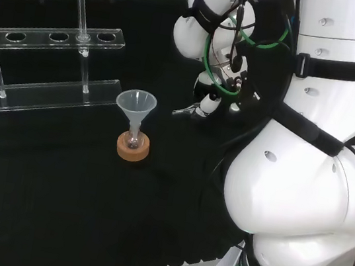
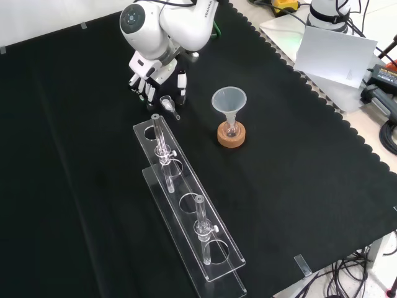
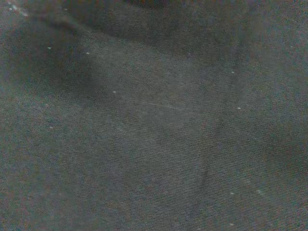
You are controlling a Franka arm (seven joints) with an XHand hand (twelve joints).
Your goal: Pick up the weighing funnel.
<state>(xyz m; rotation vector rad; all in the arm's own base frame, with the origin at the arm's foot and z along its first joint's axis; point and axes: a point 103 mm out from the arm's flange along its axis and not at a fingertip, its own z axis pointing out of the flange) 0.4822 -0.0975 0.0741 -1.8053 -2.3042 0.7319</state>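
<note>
Black scallop-edged cloth (image 2: 298,186) lies under even light, cables (image 2: 386,133) trailing beside it.

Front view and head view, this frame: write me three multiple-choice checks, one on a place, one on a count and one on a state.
1. In the front view, where is the weighing funnel relative to the hand and the rack?
A. At the cloth's near edge
B. Right by the hand, between it and the rack's far end
C. Past the rack's near end

2. How many tubes stand in the rack?
A. None
B. Five
C. Two

3. How is the funnel set?
A. Upright, mouth up, stem in the flask on the cork ring
B. Tipped on its side
C. Carried in the hand

Key
1 B: the small clear piece shows just below the hand.
2 C: two tubes stand in the rack in both views.
3 A: its cone opens upward over the ring.
</note>
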